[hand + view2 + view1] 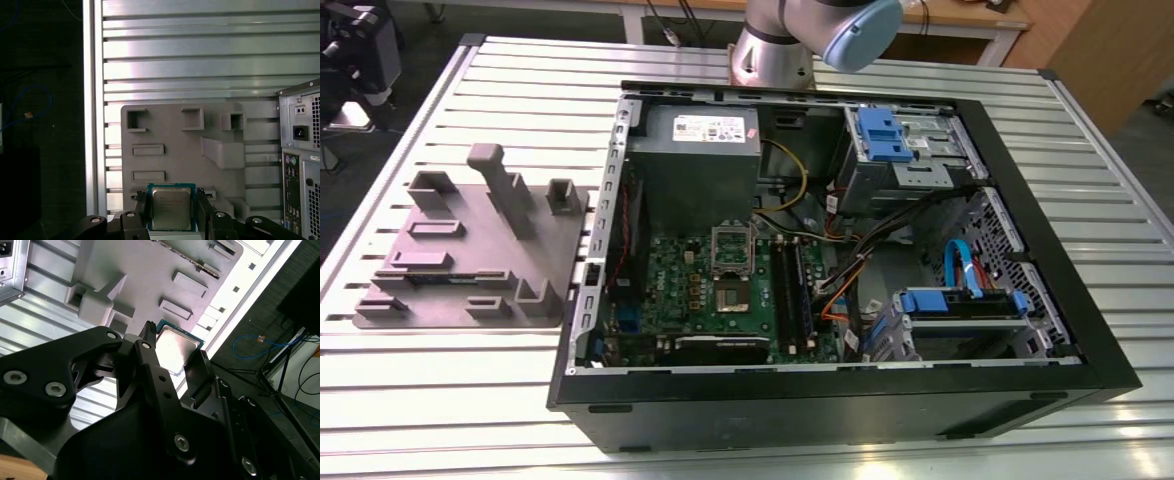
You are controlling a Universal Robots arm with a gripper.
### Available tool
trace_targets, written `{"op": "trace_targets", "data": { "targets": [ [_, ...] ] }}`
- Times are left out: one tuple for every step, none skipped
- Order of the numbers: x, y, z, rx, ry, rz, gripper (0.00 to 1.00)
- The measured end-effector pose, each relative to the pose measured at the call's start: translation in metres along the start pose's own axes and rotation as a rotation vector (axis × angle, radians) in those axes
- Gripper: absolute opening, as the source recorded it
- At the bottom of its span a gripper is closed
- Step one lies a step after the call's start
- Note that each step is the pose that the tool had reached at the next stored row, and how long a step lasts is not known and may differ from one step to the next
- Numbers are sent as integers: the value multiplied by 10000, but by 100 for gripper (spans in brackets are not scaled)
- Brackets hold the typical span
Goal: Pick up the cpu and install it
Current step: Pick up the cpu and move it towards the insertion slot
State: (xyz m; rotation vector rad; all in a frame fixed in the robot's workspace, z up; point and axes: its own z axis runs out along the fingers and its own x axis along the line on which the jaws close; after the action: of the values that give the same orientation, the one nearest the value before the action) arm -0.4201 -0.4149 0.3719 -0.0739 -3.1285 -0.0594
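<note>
The cpu (171,206) is a small square chip with a silver metal top and a green rim. My gripper (171,200) is shut on it, one black finger (141,207) on each side. The second wrist view shows the same hold, with the cpu (176,346) clamped in the gripper (174,342). It hangs well above the grey fixture plate (170,130), over the plate's edge. In the exterior view, the motherboard (720,290) lies inside the open computer case (1014,300), with a metal-framed square socket (731,243) near its middle.
The grey fixture plate (467,250) with raised blocks lies on the slatted metal table (427,400), at the exterior view's left of the case. A power supply (696,150), drive bays (897,145) and cables (854,270) crowd the case. The case's rear panel (300,170) stands beside the plate.
</note>
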Motion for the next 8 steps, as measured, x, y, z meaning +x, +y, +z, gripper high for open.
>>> {"op": "trace_targets", "data": {
  "targets": [
    [0,0,0,0,0,0,47],
    [-1,0,0,0,-1,0,47],
    [-1,0,0,0,0,0,47],
    [-3,0,0,0,0,0,47],
    [-4,0,0,0,0,0,47],
    [-5,0,0,0,0,0,47],
    [-6,0,0,0,0,0,47],
    [-7,0,0,0,0,0,47]
  ]
}}
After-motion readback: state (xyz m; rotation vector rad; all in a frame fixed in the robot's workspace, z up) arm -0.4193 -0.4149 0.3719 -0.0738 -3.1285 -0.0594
